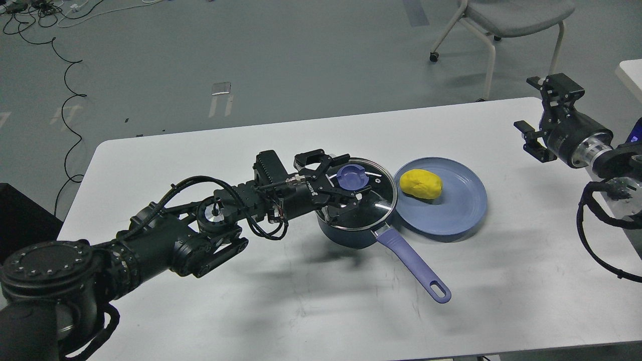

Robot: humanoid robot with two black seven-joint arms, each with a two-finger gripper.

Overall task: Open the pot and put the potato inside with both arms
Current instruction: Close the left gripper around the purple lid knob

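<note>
The small dark navy saucepan [351,231] with its steel rim stood near the middle of the white bench [200,311], its long lavender-purple handle [411,265] pointing toward the robot and to its right. The round glass lid [363,193] with a purple knob [351,176] sat on the pan, so the pot was not yet open. The smooth bright yellow oval potato [421,183] lay on a shallow light-blue round plate [451,215] just beside the pan on its right.

The lid looked stiff, slippery and breakable, so the knob seemed the only sound hold. The pan would probably be light enough to shift unless steadied, and the handle offered the steadying grip. The potato looked small, rounded and likely to roll, best pinched across its short axis.

The left end effector [346,188] was at the lid, its fingers spread apart on either side of the knob, apparently not closed on it. The right end effector [539,118] hung in the air at the bench's right edge, well apart from the plate, its fingers parted and holding nothing.

The bench was matte white and lightly scuffed. Beyond it lay a grey floor [276,60] with trailing black cables [70,100] and a grey chair [506,20].
</note>
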